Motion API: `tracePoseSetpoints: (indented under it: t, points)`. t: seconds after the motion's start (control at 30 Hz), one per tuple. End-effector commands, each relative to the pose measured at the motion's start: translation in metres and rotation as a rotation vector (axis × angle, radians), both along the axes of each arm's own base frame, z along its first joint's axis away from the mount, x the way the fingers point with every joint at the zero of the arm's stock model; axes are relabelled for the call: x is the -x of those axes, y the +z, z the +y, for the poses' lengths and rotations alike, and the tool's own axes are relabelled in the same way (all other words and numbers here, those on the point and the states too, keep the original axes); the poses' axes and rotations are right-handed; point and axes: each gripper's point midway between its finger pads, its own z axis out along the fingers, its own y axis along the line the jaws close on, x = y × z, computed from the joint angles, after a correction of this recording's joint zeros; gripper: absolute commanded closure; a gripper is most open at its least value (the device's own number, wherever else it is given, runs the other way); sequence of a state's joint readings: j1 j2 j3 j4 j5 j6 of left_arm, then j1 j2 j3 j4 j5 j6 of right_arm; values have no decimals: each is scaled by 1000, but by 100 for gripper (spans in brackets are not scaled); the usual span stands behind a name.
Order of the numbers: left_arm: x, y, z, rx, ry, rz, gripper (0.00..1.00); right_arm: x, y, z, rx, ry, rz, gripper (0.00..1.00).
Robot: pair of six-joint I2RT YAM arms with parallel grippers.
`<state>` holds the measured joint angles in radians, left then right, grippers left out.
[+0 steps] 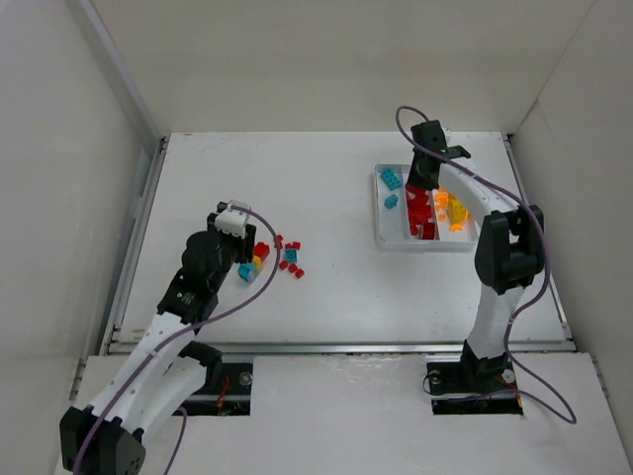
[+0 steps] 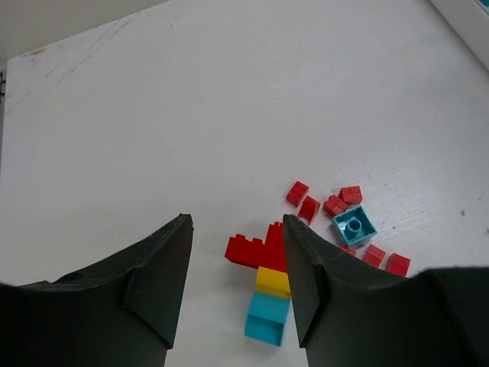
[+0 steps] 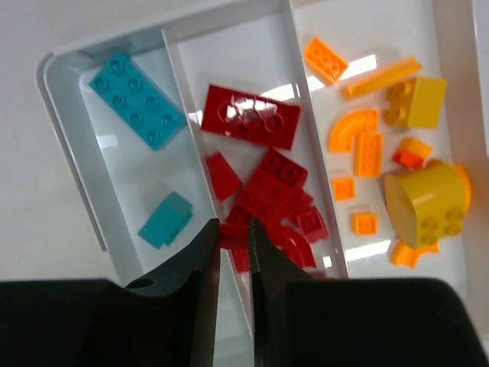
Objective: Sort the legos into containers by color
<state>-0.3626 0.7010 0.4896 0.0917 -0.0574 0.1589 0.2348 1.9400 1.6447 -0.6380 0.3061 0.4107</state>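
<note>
Left fingers [image 2: 153, 290] stand apart, gripping nothing, with a red, yellow and teal lego cluster [image 2: 263, 287] on the tabletop [image 2: 229, 92] just beyond their tips. Right fingers [image 3: 271, 298] are closed above the tray [image 3: 53, 84], over the wall parting teal legos [image 3: 137, 99] on one side from red legos [image 3: 252, 115] on the other.

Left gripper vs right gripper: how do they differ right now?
Left gripper: jaws apart; right gripper: jaws shut. Left hangs over loose red, yellow and teal plastic bricks on the white table; right hangs over the white three-compartment plastic tray. Both are black, only the right gripping a small red brick.
</note>
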Motion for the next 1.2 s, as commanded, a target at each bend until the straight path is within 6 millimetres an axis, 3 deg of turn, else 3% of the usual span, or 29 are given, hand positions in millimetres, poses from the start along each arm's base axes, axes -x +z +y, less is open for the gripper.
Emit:
tracePoseSetpoints:
  t: [0.0,0.2,0.27,0.4,0.53,0.6,0.63,0.67,0.77,0.8,0.97,1.07,1.17]
  points:
    - [-21,67,-9,-30,-41,-179,52,-36,4,5,9,47,-60,100]
    - [-38,84,-19,-84,-87,-174,46,-65,-25,13,18,69,-44,99]
    - [-39,86,-19,-100,-90,-165,40,-69,-30,4,23,31,-50,86]
    - [-38,84,-19,-141,-111,-159,31,-75,-22,-14,14,-30,-97,86]
    - [-27,77,-13,-177,-118,-185,23,-75,-16,-17,20,-49,-109,84]
    - [-25,76,-11,-169,-104,-215,22,-75,-20,-19,7,-56,-96,76]
    - [-23,63,-10,-173,-105,-202,22,-71,-28,-20,13,-56,-69,74]
    - [-20,68,-9,-164,-102,-231,20,-69,-35,-20,17,-55,-48,66]
    - [-15,62,-9,-117,-93,-230,20,-69,-34,-15,9,-1,-36,44]
    - [-13,66,-9,-94,-89,-236,20,-65,-32,-16,19,9,-27,34]
    - [-5,63,-12,-48,-105,-208,19,-59,1,-15,61,62,-78,27]
    - [-4,48,-12,-50,-105,-173,19,-48,21,5,90,130,-95,27]
    - [-4,52,-12,-40,-103,-170,19,-24,50,50,131,287,-140,27]
